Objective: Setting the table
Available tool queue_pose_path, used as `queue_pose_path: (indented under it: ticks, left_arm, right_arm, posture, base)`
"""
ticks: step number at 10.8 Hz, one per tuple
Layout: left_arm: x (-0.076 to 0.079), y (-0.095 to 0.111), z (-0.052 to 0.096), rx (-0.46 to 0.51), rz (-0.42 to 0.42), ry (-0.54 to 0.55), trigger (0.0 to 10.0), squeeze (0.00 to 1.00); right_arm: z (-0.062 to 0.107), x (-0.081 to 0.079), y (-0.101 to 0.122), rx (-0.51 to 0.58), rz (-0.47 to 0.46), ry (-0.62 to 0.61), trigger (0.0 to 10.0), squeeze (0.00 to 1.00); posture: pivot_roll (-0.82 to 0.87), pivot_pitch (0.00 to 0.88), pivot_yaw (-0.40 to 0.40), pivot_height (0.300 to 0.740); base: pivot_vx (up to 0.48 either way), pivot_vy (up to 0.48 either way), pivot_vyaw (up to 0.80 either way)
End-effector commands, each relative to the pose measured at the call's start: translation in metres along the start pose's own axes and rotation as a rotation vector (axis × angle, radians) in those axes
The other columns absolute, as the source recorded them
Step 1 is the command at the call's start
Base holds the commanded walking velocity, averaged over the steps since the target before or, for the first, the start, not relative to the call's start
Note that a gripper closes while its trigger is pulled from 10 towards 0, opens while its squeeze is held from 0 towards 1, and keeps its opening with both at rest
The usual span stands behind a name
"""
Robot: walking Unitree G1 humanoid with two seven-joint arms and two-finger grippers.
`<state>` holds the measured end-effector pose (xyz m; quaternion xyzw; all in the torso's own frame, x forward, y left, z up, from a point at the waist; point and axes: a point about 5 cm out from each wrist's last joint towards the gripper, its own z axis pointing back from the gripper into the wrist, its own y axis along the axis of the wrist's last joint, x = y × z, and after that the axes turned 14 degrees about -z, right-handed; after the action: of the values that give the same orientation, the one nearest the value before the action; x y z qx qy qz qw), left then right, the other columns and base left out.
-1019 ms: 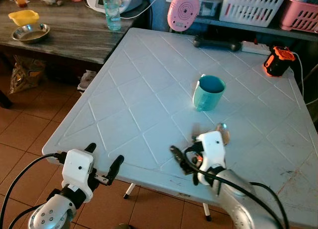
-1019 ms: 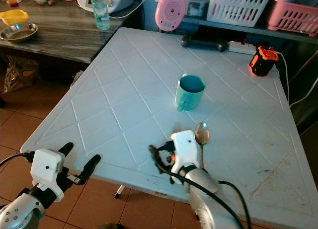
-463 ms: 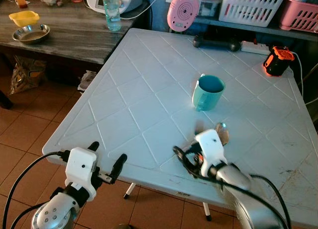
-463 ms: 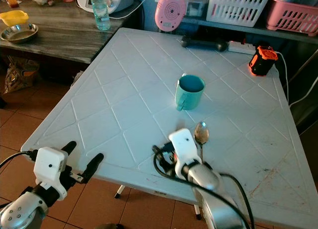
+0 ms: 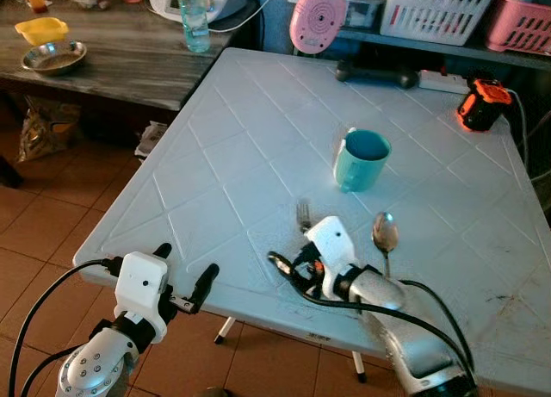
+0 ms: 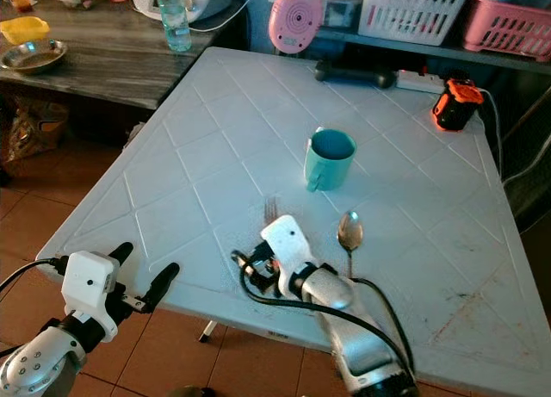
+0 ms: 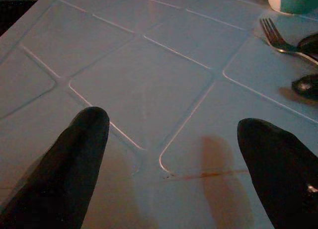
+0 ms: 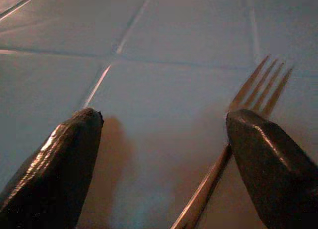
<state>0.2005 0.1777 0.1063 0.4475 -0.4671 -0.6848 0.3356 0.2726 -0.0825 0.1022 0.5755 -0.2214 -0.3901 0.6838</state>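
Jaws of the right gripper (image 8: pixel 159 154) stand wide apart, holding nothing, low on the white desk (image 5: pixel 232 173); a fork (image 8: pixel 233 139) lies just beside one finger. Spoon (image 5: pixel 384 235) at 3 o'clock, teal mug (image 5: pixel 362 160) at 12. Left gripper (image 7: pixel 169 154) also gapes empty over the desk edge.

Right gripper (image 8: pixel 164 159) jaws wide apart over table (image 8: pixel 174 35); fork (image 8: pixel 233 134) apparently touching one finger.

Fork (image 6: pixel 270 211) left of spoon (image 6: pixel 349 233), mug (image 6: pixel 328 159) behind both
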Motion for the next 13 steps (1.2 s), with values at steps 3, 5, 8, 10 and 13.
queue_pose_path:
  ticks: [3, 5, 8, 10, 13]
  left_arm:
    - [0.002, 0.001, 0.000, -0.001, -0.005, -0.002, 10.0, 0.00]
    - [0.003, 0.007, -0.002, 0.013, -0.008, -0.010, 10.0, 0.00]
    - [0.003, 0.009, -0.004, 0.016, -0.014, -0.021, 10.0, 0.00]
    - [0.004, 0.010, -0.006, 0.013, -0.019, -0.039, 10.0, 0.00]
    - [0.001, 0.012, -0.008, 0.031, -0.014, -0.004, 10.0, 0.00]
  right_arm:
    - [0.013, 0.014, 0.013, 0.126, -0.009, -0.186, 10.0, 0.00]
    - [0.025, 0.007, 0.019, 0.207, -0.115, -0.276, 10.0, 1.00]
    - [0.029, -0.002, 0.017, 0.166, -0.208, -0.301, 10.0, 1.00]
    - [0.021, -0.002, 0.005, 0.053, -0.311, -0.272, 10.0, 0.00]
    - [0.023, -0.004, -0.002, 0.008, -0.310, -0.247, 0.0, 0.00]
  posture:
    - [0.18, 0.121, -0.014, 0.740]
    - [0.16, 0.116, -0.006, 0.740]
    - [0.16, 0.114, 0.000, 0.740]
    - [0.16, 0.111, -0.001, 0.740]
    - [0.17, 0.097, -0.019, 0.740]
  base:
    - [0.000, 0.000, 0.00]
    - [0.000, 0.000, 0.00]
    - [0.000, 0.000, 0.00]
    - [0.000, 0.000, 0.00]
    - [0.000, 0.000, 0.00]
